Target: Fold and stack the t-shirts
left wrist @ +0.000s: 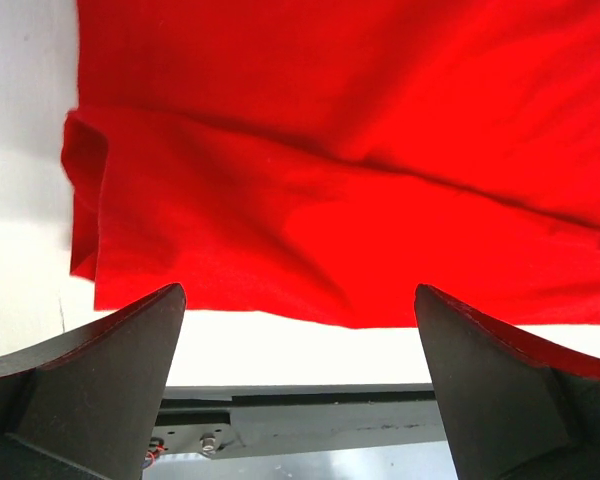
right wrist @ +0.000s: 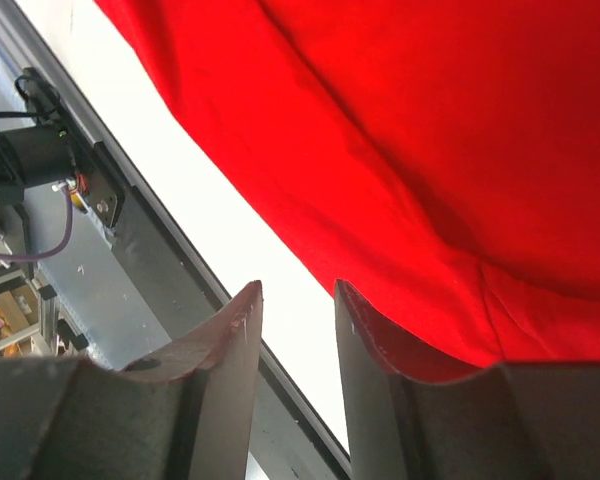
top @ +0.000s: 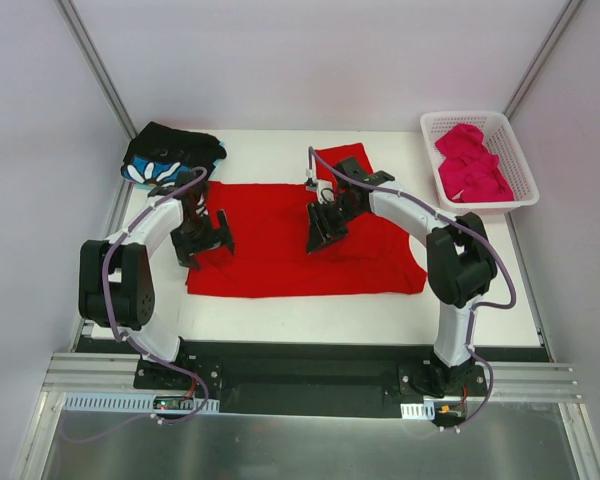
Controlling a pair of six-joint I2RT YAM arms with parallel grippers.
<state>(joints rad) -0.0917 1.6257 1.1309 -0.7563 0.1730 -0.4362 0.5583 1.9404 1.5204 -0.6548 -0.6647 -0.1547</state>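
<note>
**Red t-shirt spread flat between two lowered claws**

The red t-shirt (top: 280, 260) is laid flat in the middle of the white worktop (top: 280, 320). Its long axis runs left to right, parallel to the near edge. A narrow red flap is seen reaching from its far side toward the back wall, and a curved cut-out is seen at its right end; which end carries the collar cannot be told. In the left wrist view the red t-shirt (left wrist: 330, 180) is shown doubled at its left edge, with a soft crease running across it.

The black flower-print t-shirt (top: 172, 152) is lying folded at the far left corner of the worktop, just beyond the red one. The magenta-pink t-shirt (top: 472, 165) is heaped inside the white lattice basket (top: 525, 185) at the far right, well apart from the rest.

The left arm (top: 145, 235) is bent at the elbow and reached forward. The left claw (top: 205, 240) is held over the left edge of the red cloth, spread wide, with nothing between its fingers (left wrist: 130, 340).

The right arm (top: 420, 215) is bent inward. The right claw (top: 320, 232) is held above the middle of the red t-shirt. Its fingers (right wrist: 242, 320) are parted by a narrow gap; bare worktop is seen through it, and nothing is pinched.
</note>
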